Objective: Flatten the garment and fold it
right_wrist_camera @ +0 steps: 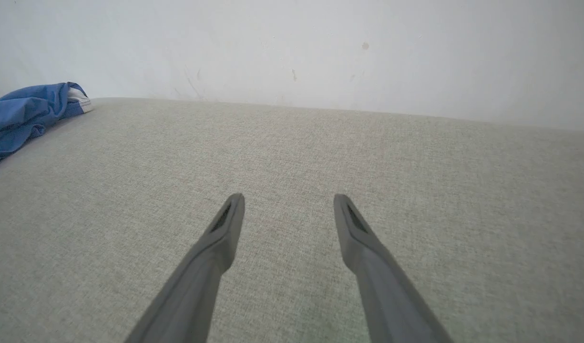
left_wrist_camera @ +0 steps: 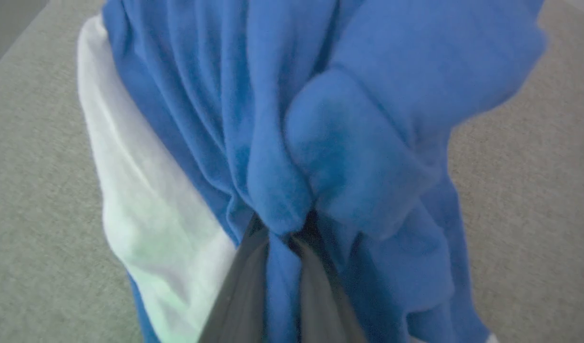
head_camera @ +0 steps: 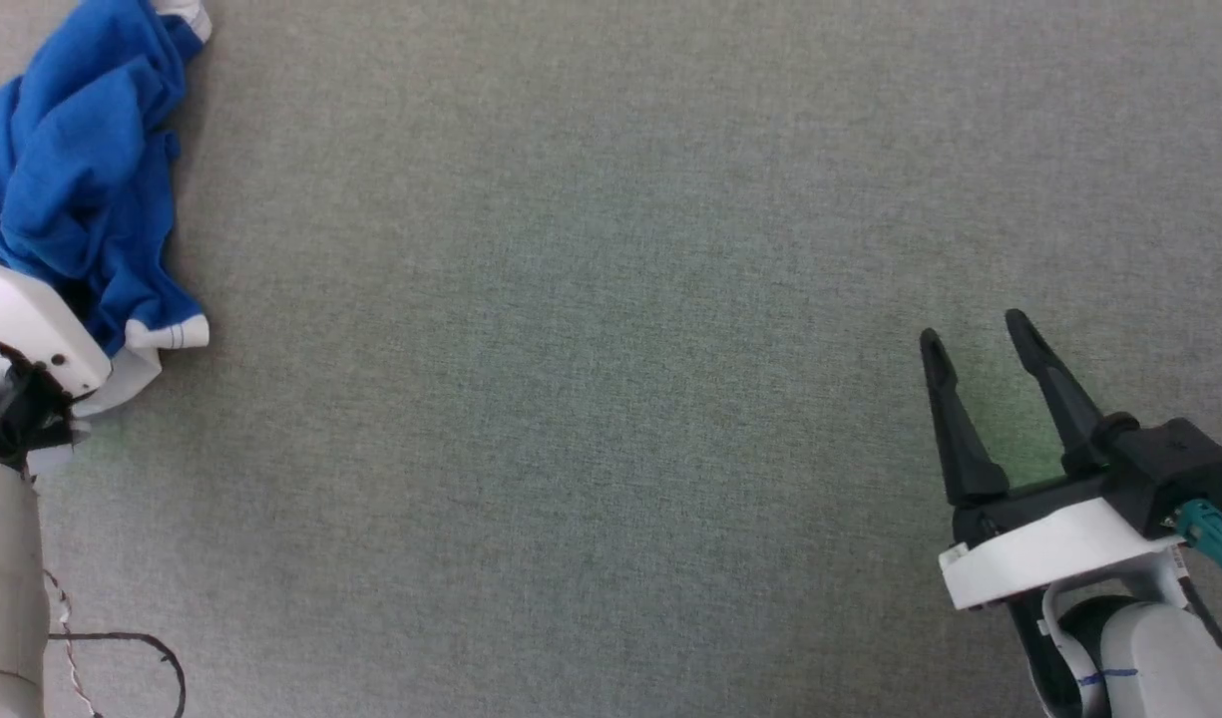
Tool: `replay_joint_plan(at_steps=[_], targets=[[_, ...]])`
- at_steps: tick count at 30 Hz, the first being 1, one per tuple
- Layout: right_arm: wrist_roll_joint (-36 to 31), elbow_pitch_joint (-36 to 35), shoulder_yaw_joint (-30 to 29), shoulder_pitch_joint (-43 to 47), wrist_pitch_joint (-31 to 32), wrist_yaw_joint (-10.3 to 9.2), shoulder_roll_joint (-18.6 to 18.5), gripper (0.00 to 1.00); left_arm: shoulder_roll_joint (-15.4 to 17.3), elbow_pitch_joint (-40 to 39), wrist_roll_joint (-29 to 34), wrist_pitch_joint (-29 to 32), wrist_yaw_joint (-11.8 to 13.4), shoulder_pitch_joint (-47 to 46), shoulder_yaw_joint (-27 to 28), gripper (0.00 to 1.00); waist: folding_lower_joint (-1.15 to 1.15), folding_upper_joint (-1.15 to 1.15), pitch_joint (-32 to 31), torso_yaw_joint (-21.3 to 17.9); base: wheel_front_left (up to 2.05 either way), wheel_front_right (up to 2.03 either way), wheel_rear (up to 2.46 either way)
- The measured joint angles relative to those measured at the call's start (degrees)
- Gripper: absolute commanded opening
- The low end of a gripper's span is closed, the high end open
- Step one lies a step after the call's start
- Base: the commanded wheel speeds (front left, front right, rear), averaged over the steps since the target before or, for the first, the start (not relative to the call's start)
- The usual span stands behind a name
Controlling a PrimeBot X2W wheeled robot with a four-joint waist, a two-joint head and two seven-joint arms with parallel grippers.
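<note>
Left gripper (left_wrist_camera: 284, 233): two long dark fingers (left_wrist_camera: 239, 290) stood almost together, pinching a fold of the thin royal-blue fabric garment (left_wrist_camera: 368, 119). A strip of blue ran down between them in the left wrist view. In the head view the fingers were mostly hidden by the wrist housing. The white wrist housing (head_camera: 27, 329) sat at the left edge, mid-height. The pale forearm (head_camera: 2, 578) ran down to the lower left corner, with a thin dark cable loop (head_camera: 167, 658) beside it.

Right gripper (head_camera: 973, 331): jaws spread wide over the bare grey-green woven surface (head_camera: 611, 399). Fingers pointed up and slightly left in the lower right of the head view, with a white wrist ring (head_camera: 1049, 553) behind them. The tips hung above the surface.

The garment was a crumpled heap in the upper left corner of the head view, cut off by the frame edge, with deep folds. A white band (head_camera: 172, 334) lay along its lower edge, just beside the left wrist. The left wrist view was blurred: cloth gathered into vertical pleats above the fingers, with a broad white band on the left side. In the right wrist view the garment lay at the far left, upper part of the frame, well apart from the right gripper and near the white wall (right_wrist_camera: 320, 47).
</note>
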Motion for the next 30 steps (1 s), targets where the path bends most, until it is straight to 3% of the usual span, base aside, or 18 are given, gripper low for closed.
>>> replay_joint_plan(at_steps=[5, 11, 16, 24, 30], targets=[[0.9, 1.7, 0.6, -0.3, -1.2, 0.0, 0.3, 1.0, 1.7, 3.0, 0.8, -6.7, -0.1, -0.1, -2.8, 0.0, 0.01, 0.0, -2.4, 0.4, 0.0, 0.0, 0.0], [2.5, 4.9, 0.3, 0.3, -3.9, 0.0, 1.4, 1.0, 5.6, 3.0, 3.9, -23.8, -0.4, -3.7, -5.4, 0.0, 0.0, 0.0, -7.2, 1.1, 0.0, 0.0, 0.0], [3.5, 7.1, -1.2, 2.4, -6.0, 0.0, 1.9, 1.0, 5.3, 0.6, 5.8, -33.7, -0.4, -8.8, -7.4, 0.0, 0.0, 0.0, -12.3, 1.4, 0.0, 0.0, 0.0], [6.1, 8.8, -1.9, 6.2, -7.3, 0.0, 2.0, 1.0, -1.2, -13.3, 7.7, -36.0, 1.3, -3.9, -10.9, 0.0, -0.02, 0.0, -20.5, -0.2, 0.0, 0.0, 0.0], [6.3, 8.4, -3.2, 8.1, -6.9, 0.0, 2.0, 1.0, -9.9, -26.6, 6.5, -33.8, 1.6, 7.2, -15.6, 0.0, -0.02, 0.0, -23.8, -4.5, 0.0, 0.0, 0.0]])
